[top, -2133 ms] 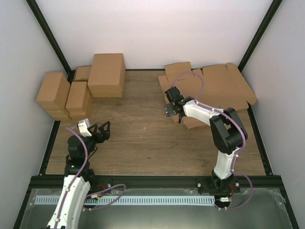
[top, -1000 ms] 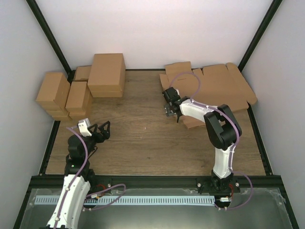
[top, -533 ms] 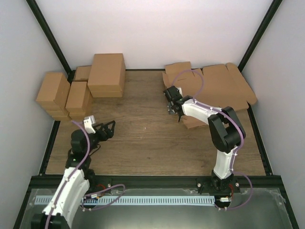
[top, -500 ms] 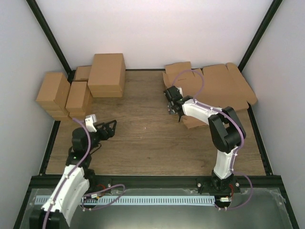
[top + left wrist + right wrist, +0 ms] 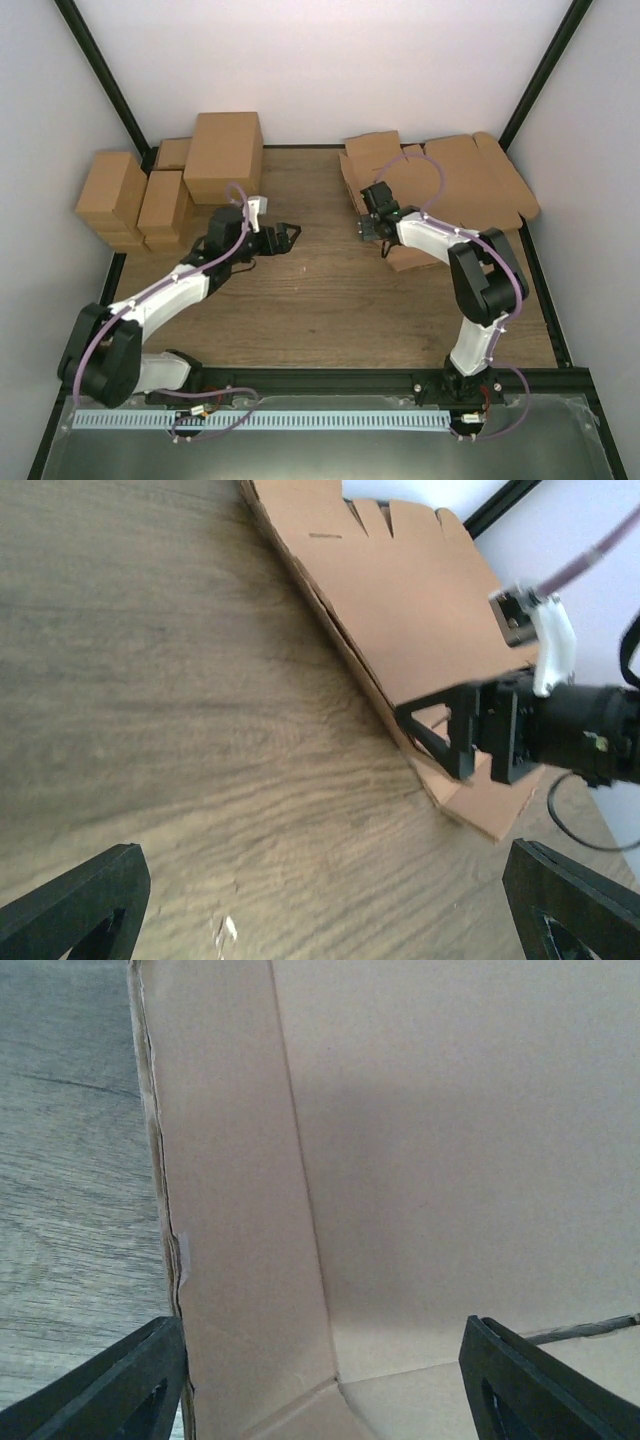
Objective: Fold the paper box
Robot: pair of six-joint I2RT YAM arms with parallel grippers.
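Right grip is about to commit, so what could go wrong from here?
1. The paper box seems to lie on other flat sheets; the right jaws, poised at its edge, may pinch two layers.
2. The left jaws, open over the table, point toward the right arm; the arms could collide.

Open bench (image 5: 320,300) is lying between both arms; stacked cartons (image 5: 165,200) are blocking the far left, the paper box (image 5: 470,185) the far right.

My left arm (image 5: 170,290) and right arm (image 5: 435,238) wear smooth white shells between chunky black joints, each trailing a looping purple cable (image 5: 598,555). My flat black angular fingers (image 5: 110,1380) have cut-out windows; a small white camera block (image 5: 550,648) sits behind them.
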